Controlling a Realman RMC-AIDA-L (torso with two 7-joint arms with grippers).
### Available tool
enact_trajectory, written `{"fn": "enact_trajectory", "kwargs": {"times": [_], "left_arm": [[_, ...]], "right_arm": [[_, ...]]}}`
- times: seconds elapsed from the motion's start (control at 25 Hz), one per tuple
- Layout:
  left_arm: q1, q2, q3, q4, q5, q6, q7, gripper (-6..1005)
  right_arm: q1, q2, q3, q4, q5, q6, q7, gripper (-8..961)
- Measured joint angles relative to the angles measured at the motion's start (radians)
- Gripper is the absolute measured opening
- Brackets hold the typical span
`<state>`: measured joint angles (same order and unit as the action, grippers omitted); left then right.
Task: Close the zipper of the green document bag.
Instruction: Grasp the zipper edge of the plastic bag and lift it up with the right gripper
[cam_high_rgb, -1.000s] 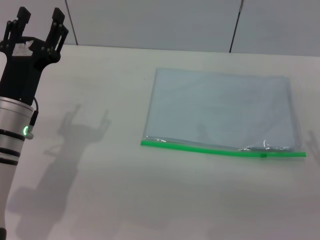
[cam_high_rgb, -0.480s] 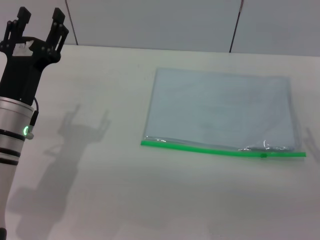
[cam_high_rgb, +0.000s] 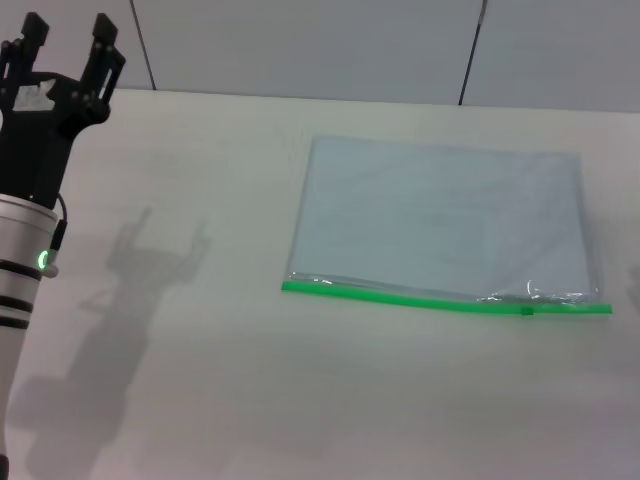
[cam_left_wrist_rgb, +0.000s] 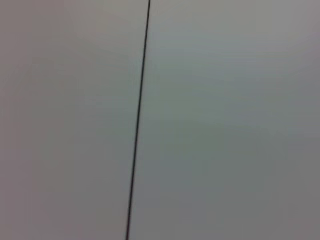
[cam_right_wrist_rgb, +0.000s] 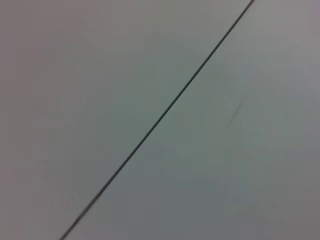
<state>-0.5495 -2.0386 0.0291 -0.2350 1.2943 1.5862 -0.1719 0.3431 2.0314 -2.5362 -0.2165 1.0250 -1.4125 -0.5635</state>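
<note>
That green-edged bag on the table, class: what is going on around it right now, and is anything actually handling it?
Nothing is handling it yet. The green document bag lies flat on the table, its zipper along the near edge and the small slider near the robot's right end. The left gripper is raised at the far left of the head view with its fingers apart, well away from the bag. The right gripper is out of sight. Both wrist views show only a pale surface with a dark seam.

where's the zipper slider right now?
Head view: the slider sits near the right end of the zipper, on the green document bag edge nearest the robot, far from the raised left gripper.
</note>
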Motion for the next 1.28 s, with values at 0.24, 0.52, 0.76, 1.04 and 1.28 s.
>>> {"fn": "enact_trajectory", "kwargs": {"times": [0.24,0.52,0.76,1.04,1.28], "left_arm": [[0.012,0.001,-0.006,0.004,-0.024,0.0,0.005,772],[0.021,0.0,-0.006,0.013,-0.032,0.0,0.001,772],[0.022,0.001,-0.006,0.013,-0.032,0.0,0.002,772],[0.021,0.0,-0.006,0.013,-0.032,0.0,-0.003,771],[0.02,-0.001,-0.006,0.013,-0.039,0.0,0.0,771]], "right_arm": [[-0.044,0.003,-0.044,0.004,0.0,0.082,-0.225,824],[-0.063,0.008,-0.045,-0.005,0.004,0.176,-0.38,823],[-0.071,0.009,-0.046,-0.006,0.006,0.232,-0.49,823],[-0.075,0.01,-0.05,-0.05,0.002,0.296,-0.62,823],[-0.079,0.01,-0.081,-0.071,0.003,0.299,-0.65,823]]}}
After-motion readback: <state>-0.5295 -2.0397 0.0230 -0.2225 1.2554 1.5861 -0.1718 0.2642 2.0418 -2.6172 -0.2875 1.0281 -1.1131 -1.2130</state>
